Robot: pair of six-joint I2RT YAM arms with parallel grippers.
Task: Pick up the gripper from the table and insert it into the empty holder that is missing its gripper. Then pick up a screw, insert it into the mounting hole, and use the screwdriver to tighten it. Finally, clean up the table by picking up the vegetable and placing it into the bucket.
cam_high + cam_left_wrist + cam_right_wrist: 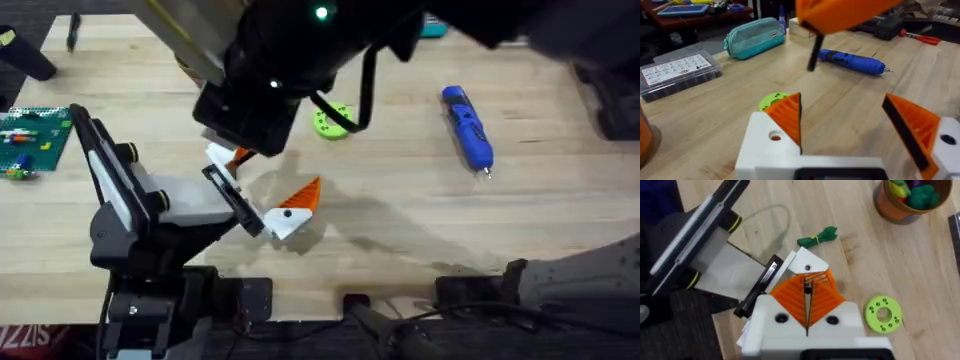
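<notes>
My left gripper (855,125) stands open over the table, an orange wedge tip (787,120) seated on each white finger. One white holder (765,150) shows a round mounting hole; it lies right under my right gripper (807,300). The right gripper is shut on a thin black pin that looks like a screw (814,50), held just above the holder (807,266). The blue screwdriver (467,127) lies on the table to the right. A green vegetable (817,237) lies near the orange bucket (910,200), which holds toy pieces.
A green round disc (330,120) lies beyond the left gripper. A teal pouch (752,37) and a clear parts box (677,72) sit at the far side. A green brick plate (30,140) is at the left edge. Bare wood lies around the screwdriver.
</notes>
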